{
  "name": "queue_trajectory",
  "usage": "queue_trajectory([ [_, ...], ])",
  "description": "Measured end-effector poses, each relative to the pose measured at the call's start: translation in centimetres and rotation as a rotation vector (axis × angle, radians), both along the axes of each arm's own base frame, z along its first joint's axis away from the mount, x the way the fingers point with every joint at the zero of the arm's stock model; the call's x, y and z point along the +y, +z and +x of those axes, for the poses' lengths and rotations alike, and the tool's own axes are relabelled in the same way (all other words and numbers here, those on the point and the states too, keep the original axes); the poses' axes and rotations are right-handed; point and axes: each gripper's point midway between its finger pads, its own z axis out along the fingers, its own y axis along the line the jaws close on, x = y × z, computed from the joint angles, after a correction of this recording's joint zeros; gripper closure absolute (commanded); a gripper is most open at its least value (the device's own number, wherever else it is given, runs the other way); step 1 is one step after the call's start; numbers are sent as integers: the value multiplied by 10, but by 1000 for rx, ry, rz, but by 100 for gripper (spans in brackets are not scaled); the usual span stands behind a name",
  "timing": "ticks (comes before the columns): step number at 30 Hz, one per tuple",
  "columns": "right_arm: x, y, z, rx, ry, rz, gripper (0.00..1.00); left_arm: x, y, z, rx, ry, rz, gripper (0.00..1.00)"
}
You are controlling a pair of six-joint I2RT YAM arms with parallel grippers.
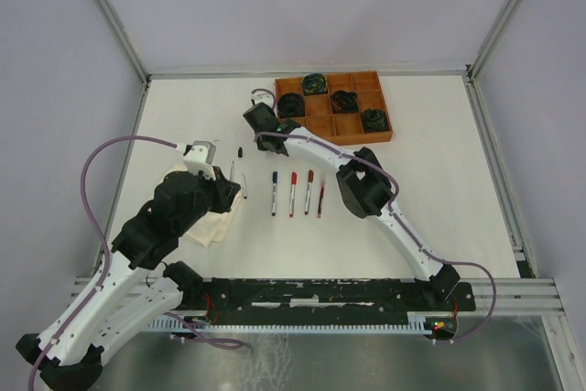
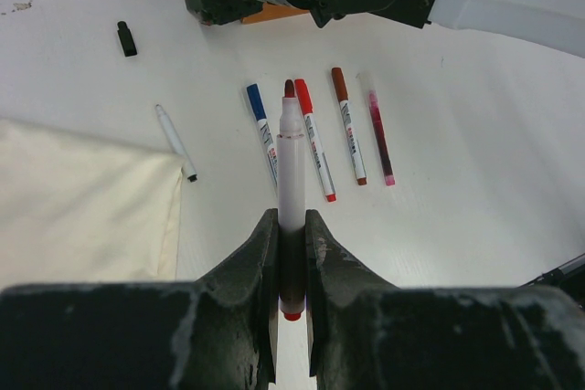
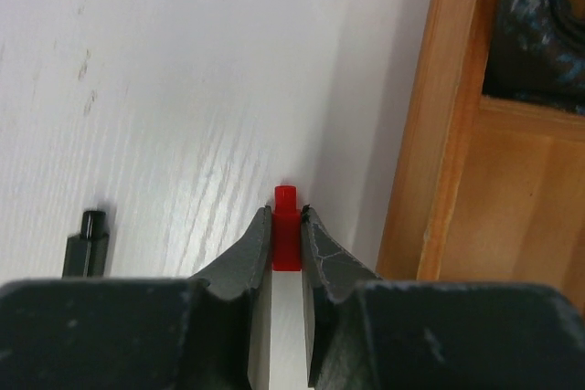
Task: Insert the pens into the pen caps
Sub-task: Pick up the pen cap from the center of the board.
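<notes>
Four pens [image 2: 313, 139] lie side by side on the tabletop [image 2: 475, 226], on the near side of the wooden tray [image 3: 416, 134]. Just beside the tray's left wall, the right pincer [image 3: 287, 235] is pinching a red pen cap [image 3: 286, 196], whose end pokes out past the fingertips. Farther from the tray than the row, the left pincer [image 2: 291, 226] is clamped on an uncapped red pen [image 2: 291, 157]. A black cap [image 3: 85, 244] lies left of the tray.
</notes>
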Motion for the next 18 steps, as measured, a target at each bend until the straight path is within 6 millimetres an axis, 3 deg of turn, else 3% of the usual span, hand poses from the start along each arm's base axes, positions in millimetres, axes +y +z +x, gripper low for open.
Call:
queue_trajectory([
  [8, -5, 13, -37, 53, 128, 4, 86, 0, 0, 0, 0, 0, 0, 97],
  [14, -5, 72, -56, -2, 187, 101, 86, 0, 0, 0, 0, 0, 0, 97],
  [18, -29, 111, -78, -40, 175, 164, 86, 0, -2, 0, 4, 0, 3, 97],
])
